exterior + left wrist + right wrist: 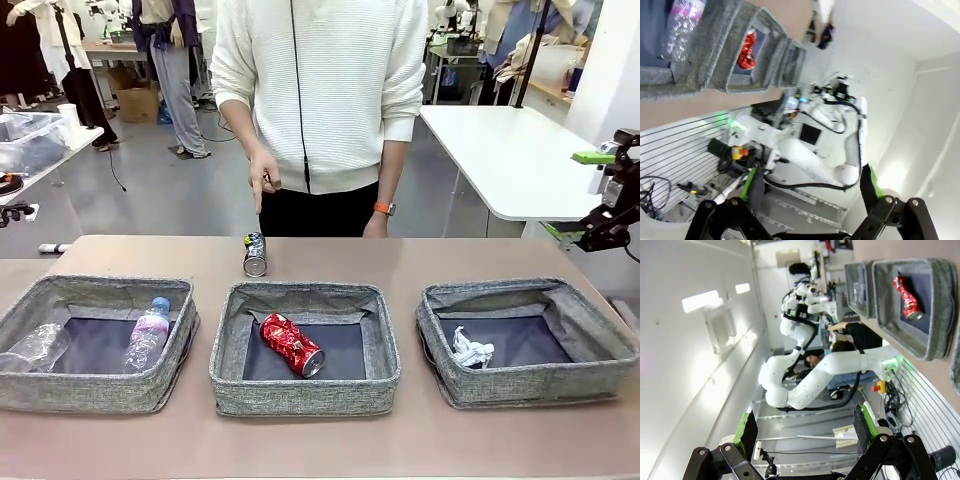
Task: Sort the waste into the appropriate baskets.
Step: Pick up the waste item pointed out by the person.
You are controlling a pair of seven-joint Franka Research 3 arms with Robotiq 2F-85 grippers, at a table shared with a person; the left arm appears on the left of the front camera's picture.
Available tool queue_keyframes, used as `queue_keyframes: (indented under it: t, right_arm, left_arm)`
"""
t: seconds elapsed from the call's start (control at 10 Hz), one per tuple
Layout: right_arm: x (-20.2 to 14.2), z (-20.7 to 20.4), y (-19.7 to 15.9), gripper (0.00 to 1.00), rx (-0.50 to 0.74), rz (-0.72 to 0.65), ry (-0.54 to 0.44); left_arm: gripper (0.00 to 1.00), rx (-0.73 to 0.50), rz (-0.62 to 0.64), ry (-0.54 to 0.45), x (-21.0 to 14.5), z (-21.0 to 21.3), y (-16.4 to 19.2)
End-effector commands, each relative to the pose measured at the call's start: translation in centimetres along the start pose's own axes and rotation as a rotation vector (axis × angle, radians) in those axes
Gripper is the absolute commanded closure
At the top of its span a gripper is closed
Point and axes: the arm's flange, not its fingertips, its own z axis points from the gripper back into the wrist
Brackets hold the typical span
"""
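Observation:
Three grey baskets stand in a row in the front view. The left basket [90, 392] holds a blue-capped bottle [148, 335] and a clear plastic cup. A dented red can [292, 345] lies in the middle basket [300, 397], and a white paper wad [470, 350] in the right basket [540, 385]. The dark printed can [255, 254] lies on the table behind the middle basket. My right gripper [580, 195] hangs open above the table's right edge, holding nothing. In its wrist view my left gripper [810, 185] is open and empty, far from the baskets. The right gripper [804, 429] is open in its own view too.
A person in a white sweater stands at the far side, one hand [265, 180] hanging above the dark can. The wrist views show the red can [746, 46] [907, 297] at a distance. A white table [510, 150] stands behind on the right.

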Motion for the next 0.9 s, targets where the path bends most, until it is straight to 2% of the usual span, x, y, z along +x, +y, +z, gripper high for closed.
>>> queue_keyframes:
  t: [0.0,0.1,0.2,0.5,0.6,0.7,0.8]
  right_arm:
    - [-0.1,-0.2,0.1,0.00,-0.002,0.007,-0.007]
    - [-0.1,-0.2,0.1,0.00,-0.002,0.007,-0.007]
    - [-0.1,-0.2,0.1,0.00,-0.002,0.007,-0.007]
    - [-0.1,-0.2,0.1,0.00,-0.002,0.007,-0.007]
    - [-0.1,-0.2,0.1,0.00,-0.002,0.007,-0.007]
    - [-0.1,-0.2,0.1,0.00,-0.002,0.007,-0.007]
    - [-0.1,-0.2,0.1,0.00,-0.002,0.007,-0.007]
  left_arm:
    - [0.00,0.293,0.026,-0.014,4.9,-6.7,-6.9]
    - [0.00,0.447,0.018,-0.031,7.5,-11.8,-9.6]
    - [0.00,0.544,0.011,-0.047,9.7,-16.2,-11.3]
    - [0.00,0.686,-0.027,-0.303,13.9,-26.2,-13.1]
    - [0.00,0.721,-0.008,-0.296,14.2,-27.4,-12.6]
    - [0.00,0.704,0.029,-0.261,14.2,-26.7,-12.2]
    - [0.00,0.672,-0.063,-0.271,14.0,-27.9,-12.7]
